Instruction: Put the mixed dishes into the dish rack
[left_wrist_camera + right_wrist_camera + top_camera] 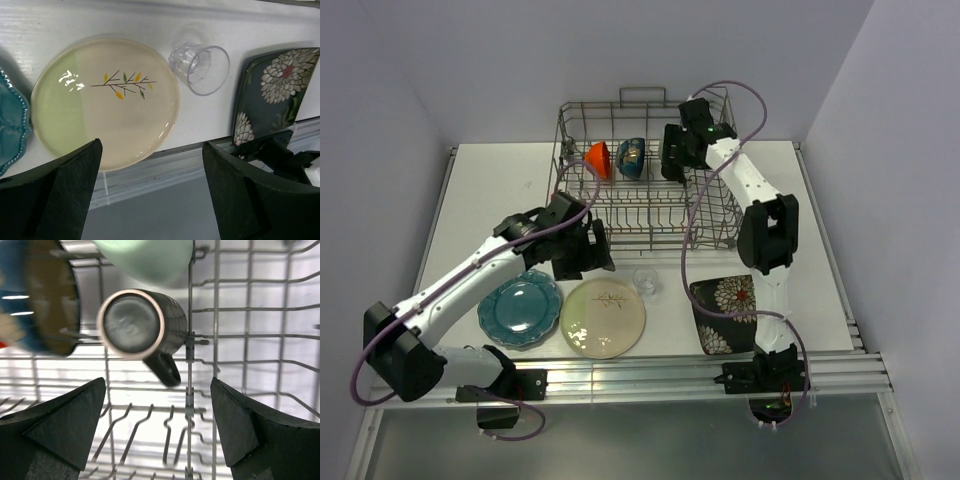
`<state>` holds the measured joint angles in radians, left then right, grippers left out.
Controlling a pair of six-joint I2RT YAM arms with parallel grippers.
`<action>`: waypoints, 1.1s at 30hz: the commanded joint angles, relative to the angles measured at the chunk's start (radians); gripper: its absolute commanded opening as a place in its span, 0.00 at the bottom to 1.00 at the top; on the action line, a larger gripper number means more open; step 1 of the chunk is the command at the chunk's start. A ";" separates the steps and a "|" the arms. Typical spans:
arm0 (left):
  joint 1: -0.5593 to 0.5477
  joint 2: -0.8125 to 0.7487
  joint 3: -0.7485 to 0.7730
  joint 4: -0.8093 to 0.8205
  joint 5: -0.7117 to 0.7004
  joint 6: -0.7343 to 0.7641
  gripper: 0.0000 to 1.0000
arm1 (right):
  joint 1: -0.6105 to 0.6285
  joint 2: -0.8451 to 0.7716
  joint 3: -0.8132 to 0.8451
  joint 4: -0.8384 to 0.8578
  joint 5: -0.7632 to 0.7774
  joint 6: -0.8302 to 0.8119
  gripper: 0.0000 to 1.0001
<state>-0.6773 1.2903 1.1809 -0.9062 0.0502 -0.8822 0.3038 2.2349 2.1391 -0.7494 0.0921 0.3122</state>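
The teal scalloped plate [520,306], cream round plate [603,317], clear glass [200,67] and black square floral plate [724,314] sit in a row on the near bench [490,180], not yet loaded. The left fingers [60,192] hang wide and empty over the cream plate's far rim, probably lining up a pick. Farther back, the dish rack [710,215] holds the red-orange bowl [598,158] and dark bowl [632,157] on edge among the tines, presumably to save room, then the pale green cup [145,257] and dark grey mug [142,325]. The right fingers [65,420] are spread wide inside the rack, gripping nothing, with the mug apart beyond them.
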 commanded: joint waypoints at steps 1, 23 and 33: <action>-0.016 0.038 0.028 0.062 -0.024 -0.006 0.87 | 0.003 -0.136 -0.034 0.070 0.037 -0.019 0.93; -0.143 0.423 0.054 0.302 -0.044 -0.080 0.77 | 0.187 -1.168 -0.584 -0.214 0.055 0.088 0.91; -0.166 0.446 0.039 0.313 -0.041 -0.047 0.13 | 0.187 -1.302 -0.585 -0.323 0.112 0.099 0.91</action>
<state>-0.8349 1.7313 1.2125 -0.5949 -0.0048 -0.9546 0.4877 0.9279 1.5753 -1.0466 0.1844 0.3897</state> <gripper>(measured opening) 0.178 0.913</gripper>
